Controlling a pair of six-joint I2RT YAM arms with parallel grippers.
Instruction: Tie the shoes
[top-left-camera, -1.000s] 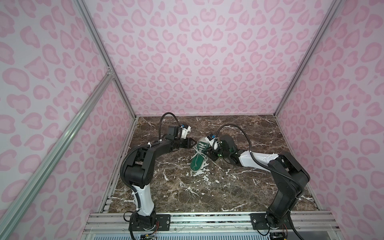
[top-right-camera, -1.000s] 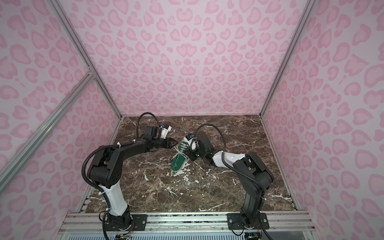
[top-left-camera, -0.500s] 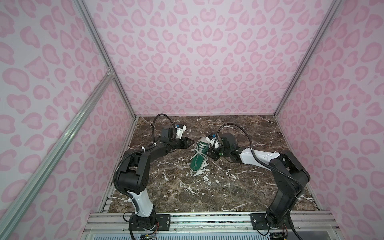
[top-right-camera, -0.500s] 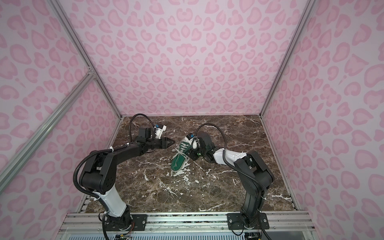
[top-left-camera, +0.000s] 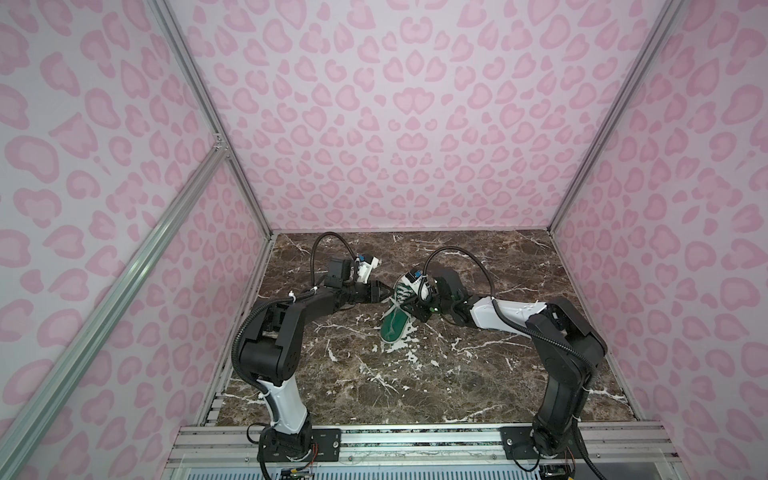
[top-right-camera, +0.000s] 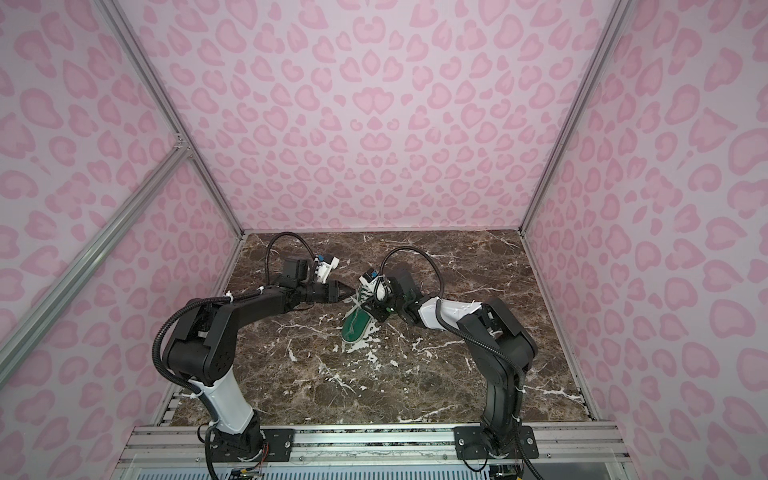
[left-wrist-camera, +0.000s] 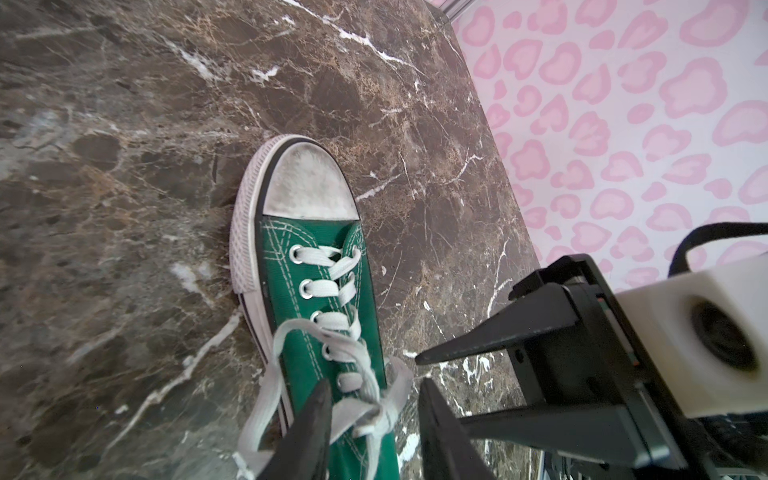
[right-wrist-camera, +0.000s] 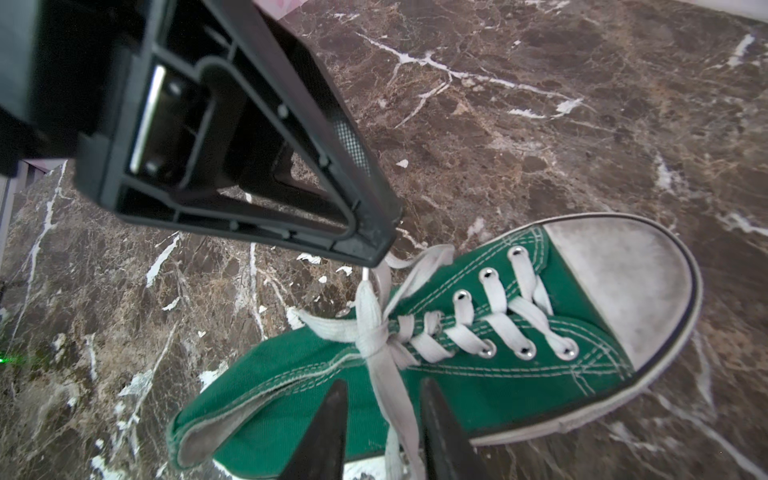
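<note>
The shoe (top-left-camera: 397, 328) (top-right-camera: 357, 328) is a green sneaker with a white toe cap, lying mid-floor on the brown marble. Its white laces (right-wrist-camera: 374, 336) cross in a knot over the tongue. In the left wrist view my left gripper (left-wrist-camera: 374, 390) is open, with its jaws either side of that lace knot (left-wrist-camera: 365, 411). My right gripper (right-wrist-camera: 384, 388) is open too. One lace strand runs down between its jaws, over the shoe's green side (right-wrist-camera: 457, 395). In both top views the left gripper (top-left-camera: 385, 291) (top-right-camera: 350, 291) and right gripper (top-left-camera: 415, 311) (top-right-camera: 376, 313) meet over the laces from opposite sides.
Pink patterned walls (top-left-camera: 395, 124) close in the marble floor (top-left-camera: 457, 374) on three sides. An aluminium rail (top-left-camera: 415, 440) carrying both arm bases runs along the front. A finger (right-wrist-camera: 291, 166) of the left gripper hangs close above the shoe in the right wrist view.
My left gripper has stayed by the shoe's laces, shifting and turning only a little. The right gripper has stayed by the shoe.
</note>
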